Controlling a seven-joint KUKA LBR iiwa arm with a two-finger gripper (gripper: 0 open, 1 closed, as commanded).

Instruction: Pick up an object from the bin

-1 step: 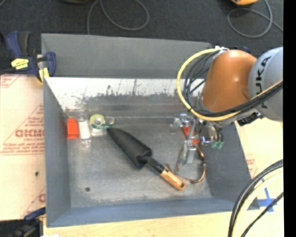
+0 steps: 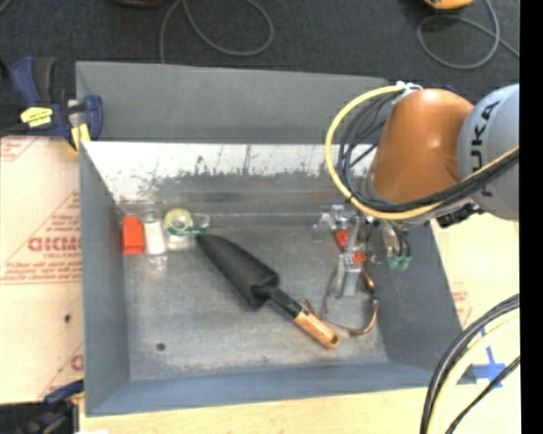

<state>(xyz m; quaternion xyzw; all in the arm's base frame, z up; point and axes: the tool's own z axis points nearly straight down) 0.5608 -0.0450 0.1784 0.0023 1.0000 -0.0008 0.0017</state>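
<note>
Trowel (image 2: 240, 269), black-bladed, lies diagonally, blade upper-left, handle lower-right near jaws whose gap cannot be told.

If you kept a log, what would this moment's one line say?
gripper: in bin, right side | nearest: black trowel, wooden handle end beside it | left: orange block, small bottle
</note>
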